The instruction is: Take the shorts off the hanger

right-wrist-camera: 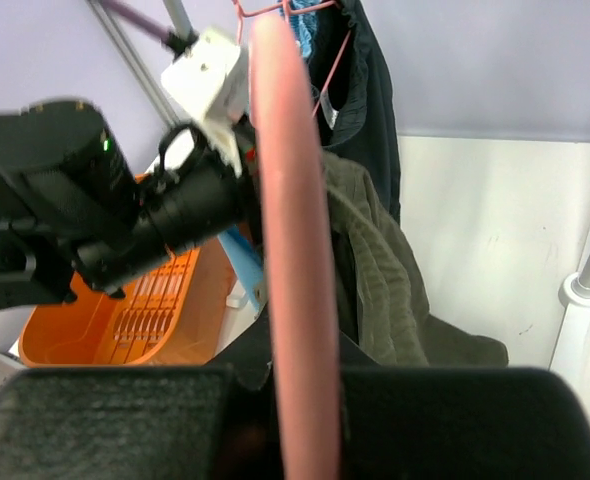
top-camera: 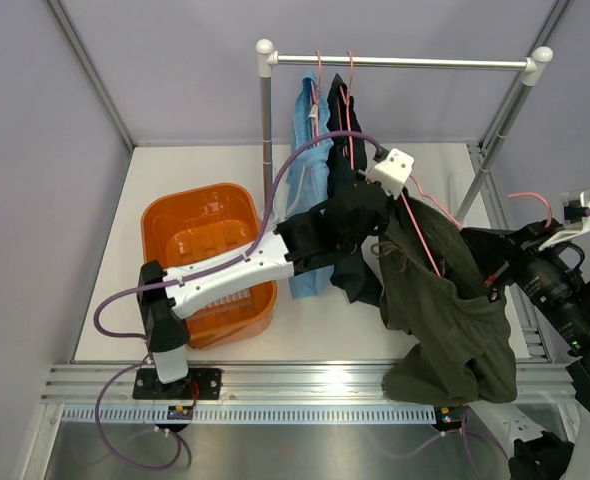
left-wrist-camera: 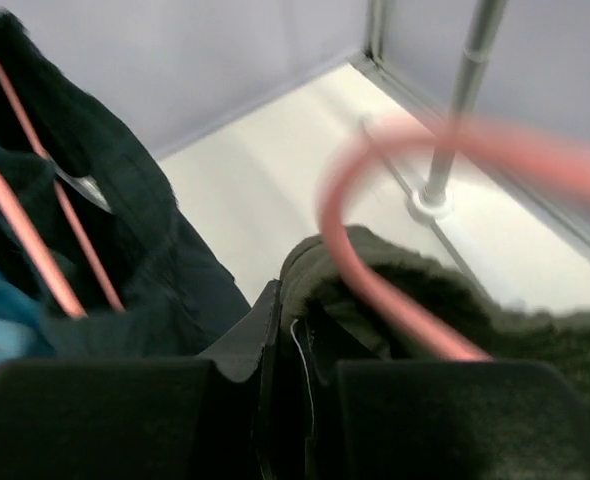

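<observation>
Olive shorts [top-camera: 445,320]: off the rail, draped over a pink hanger [top-camera: 423,238] that slants between the two arms. The bulk sags down at the near right of the table [top-camera: 205,165].
Hanger: it is tilted, with its long bar running through the olive cloth. Its hook curves up close to the right wrist camera.
Left gripper [left-wrist-camera: 293,390]: fingers pressed together on a fold of the olive shorts at their upper edge, just beside the hanger bar.
Right gripper [right-wrist-camera: 295,400]: closed tight on the hanger — the pink bar passes straight between its fingers.
Navy shorts [top-camera: 358,278]: hanging from the rail [top-camera: 405,62], directly behind the left gripper and touching the olive pair.
Blue shorts [top-camera: 307,190]: also on the rail, just left of the navy pair.
Basket [top-camera: 197,192]: orange, on the table's left side, under the left arm — well apart from the olive shorts.
</observation>
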You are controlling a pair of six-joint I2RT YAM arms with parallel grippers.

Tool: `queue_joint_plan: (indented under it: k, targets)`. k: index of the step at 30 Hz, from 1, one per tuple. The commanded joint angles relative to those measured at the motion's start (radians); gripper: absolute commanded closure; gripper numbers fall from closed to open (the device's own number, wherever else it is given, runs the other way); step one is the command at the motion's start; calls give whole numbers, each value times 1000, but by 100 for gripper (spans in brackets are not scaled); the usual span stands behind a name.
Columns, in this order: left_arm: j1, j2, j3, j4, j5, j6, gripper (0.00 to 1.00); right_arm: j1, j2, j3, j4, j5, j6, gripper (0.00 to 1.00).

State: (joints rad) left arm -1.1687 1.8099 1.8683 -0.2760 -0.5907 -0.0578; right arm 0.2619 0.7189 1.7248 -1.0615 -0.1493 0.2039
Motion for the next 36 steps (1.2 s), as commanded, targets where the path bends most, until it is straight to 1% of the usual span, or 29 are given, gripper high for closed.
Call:
queue_joint_plan:
  k: [1,2,3,4,5,6,7,9,10,11,13,15,17,19,23,24,26,27,28,29,30,31,32,33,34,35,36]
  targets:
    - [-51,-128,-113,151,86,109,100,8,-9,-34,44,36,35,100]
    - [-72,-145,-138,185,104,140,100,8,-9,-47,72,42,38,100]
    - [-119,-164,-159,195,124,163,100,8,-6,-57,86,50,45,100]
    - [-146,-200,-199,198,187,212,100,8,-1,-79,98,68,45,100]
    - [-172,-222,-218,198,221,239,100,7,2,-90,125,79,46,100]
    - [-233,-243,-236,196,247,263,100,7,5,-100,144,91,48,100]
    - [-264,-263,-248,187,294,300,100,8,8,-122,159,123,48,100]
    - [-331,-316,-241,108,359,312,100,8,30,-139,210,145,51,100]
    - [-348,-331,-233,74,449,309,100,7,51,-155,227,174,52,100]
    - [-359,-365,-218,7,506,308,100,8,63,-162,260,178,57,100]
    - [-396,-397,-207,-72,590,312,99,8,103,-175,293,185,65,100]
    - [-413,-450,-209,-103,626,308,99,8,128,-177,333,191,72,100]
    - [-414,-489,-218,-115,573,296,99,7,169,-156,345,223,71,100]
    - [-414,-553,-227,-120,488,303,99,7,210,-108,345,273,52,100]
    - [-414,-670,-256,-42,330,328,97,8,281,-18,321,312,20,100]
    - [-414,-688,-248,-19,256,360,97,8,292,-5,314,310,16,100]
    - [-414,-715,-210,30,183,415,97,8,310,15,314,306,15,100]
    - [-414,-713,-183,50,145,488,98,8,313,16,314,303,18,100]
    - [-414,-710,-108,92,68,528,99,7,320,21,311,300,17,100]
    - [-414,-696,-74,122,30,576,100,7,323,22,307,298,17,100]
    - [-414,-692,-45,167,-3,681,100,7,326,25,302,295,19,100]
    - [-414,-687,-11,279,-48,741,100,7,330,27,298,295,19,100]
    - [-414,-682,0,350,-66,812,100,8,329,25,296,295,19,100]
    - [-414,-676,6,426,-78,943,100,7,332,27,293,295,15,100]
    - [-414,-667,17,557,-96,1004,100,8,332,28,291,294,15,100]
    - [-413,-649,50,598,-93,1112,100,7,335,32,281,294,12,100]
    - [-413,-638,64,642,-80,1168,100,8,338,42,278,294,11,100]
